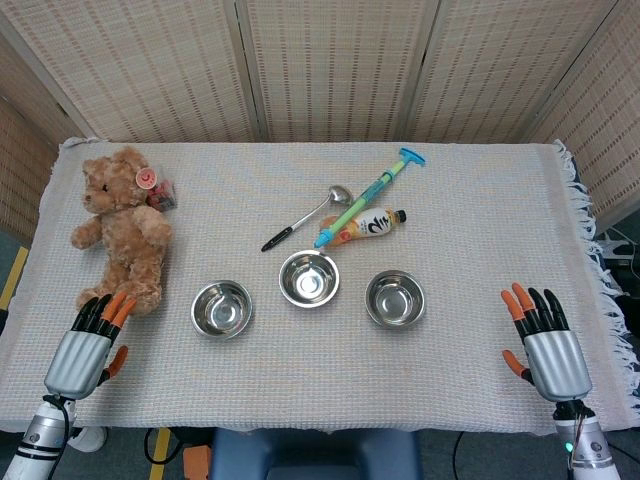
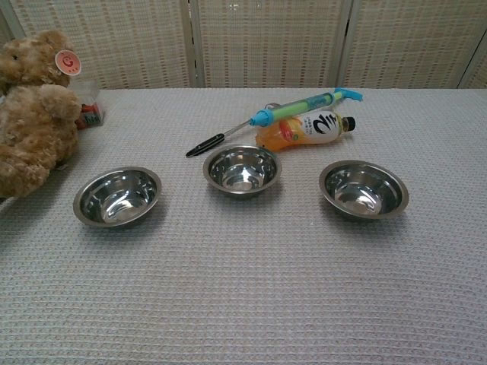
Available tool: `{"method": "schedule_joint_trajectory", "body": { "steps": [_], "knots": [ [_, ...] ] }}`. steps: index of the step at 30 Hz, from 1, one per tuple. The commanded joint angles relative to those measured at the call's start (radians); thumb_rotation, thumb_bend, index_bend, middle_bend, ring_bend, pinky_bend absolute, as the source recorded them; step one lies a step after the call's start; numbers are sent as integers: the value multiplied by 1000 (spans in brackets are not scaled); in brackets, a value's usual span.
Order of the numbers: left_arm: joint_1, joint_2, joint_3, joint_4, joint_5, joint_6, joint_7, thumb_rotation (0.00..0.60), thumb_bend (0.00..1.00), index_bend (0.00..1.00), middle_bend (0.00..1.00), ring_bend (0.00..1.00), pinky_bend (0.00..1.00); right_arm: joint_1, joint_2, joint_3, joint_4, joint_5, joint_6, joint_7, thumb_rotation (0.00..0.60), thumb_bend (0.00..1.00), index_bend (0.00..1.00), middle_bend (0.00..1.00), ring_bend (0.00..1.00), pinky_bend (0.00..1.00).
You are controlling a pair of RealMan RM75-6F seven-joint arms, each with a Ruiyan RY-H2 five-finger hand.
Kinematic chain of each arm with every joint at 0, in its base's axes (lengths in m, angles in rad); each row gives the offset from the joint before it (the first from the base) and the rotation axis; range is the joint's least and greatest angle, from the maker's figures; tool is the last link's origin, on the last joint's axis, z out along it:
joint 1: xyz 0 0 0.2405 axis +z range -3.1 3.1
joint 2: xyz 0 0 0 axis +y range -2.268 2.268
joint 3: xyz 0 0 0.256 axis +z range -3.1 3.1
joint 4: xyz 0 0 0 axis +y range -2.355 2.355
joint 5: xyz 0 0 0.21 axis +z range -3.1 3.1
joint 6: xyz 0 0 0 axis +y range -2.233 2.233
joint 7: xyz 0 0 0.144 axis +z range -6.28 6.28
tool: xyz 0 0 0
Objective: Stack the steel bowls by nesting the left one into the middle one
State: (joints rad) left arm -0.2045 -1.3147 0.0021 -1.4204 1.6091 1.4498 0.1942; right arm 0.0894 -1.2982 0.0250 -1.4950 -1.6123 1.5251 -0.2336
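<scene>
3 steel bowls sitting in a row toward the near half of the table [image 1: 470, 400], all upright, all apart. Left bowl [image 1: 221, 309] lying near the front-left corner region, just beside the teddy bear [image 1: 122, 226]; middle bowl [image 1: 308, 278] set slightly further back, right bowl [image 1: 395, 298] to the right of it. Nothing nested yet.

Left hand [image 1: 88, 343] hovering at the near-left edge, fingers apart, grasping nothing, touching or nearly touching the bear's foot. Right hand [image 1: 543, 342] hovering near the front-right edge, likewise released and empty.

Judging the step in hand: reaching for the left bowl with the left hand. Advising a rim pinch on the near-left side, clearing the bear first. Lifting fully above the middle bowl's rim before crossing, lowering level and centred, avoiding a tilted drop. Steel likely sliding on the woven cloth if nudged.

Spoon [image 1: 306, 217], syringe toy [image 1: 368, 196] and bottle [image 1: 368, 225] lying behind the middle bowl, well out of the path.
</scene>
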Motion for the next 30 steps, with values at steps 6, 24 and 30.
{"method": "schedule_joint_trajectory", "body": {
  "steps": [6, 24, 30],
  "knots": [
    [-32, -70, 2, 57, 44, -13, -12, 600, 449, 0, 0, 0, 89, -7, 10, 3, -7, 7, 9, 11, 600, 123, 0, 0, 0, 0],
    [-169, -459, -9, 486, 57, -163, 20, 600, 420, 257, 0, 0, 72, 4, 15, 21, -4, 59, -31, 21, 600, 123, 0, 0, 0, 0],
    [-183, -564, -19, 669, 90, -46, -65, 600, 436, 649, 90, 0, 73, 4, 16, 22, -6, 64, -34, 19, 600, 123, 0, 0, 0, 0]
  ]
}}
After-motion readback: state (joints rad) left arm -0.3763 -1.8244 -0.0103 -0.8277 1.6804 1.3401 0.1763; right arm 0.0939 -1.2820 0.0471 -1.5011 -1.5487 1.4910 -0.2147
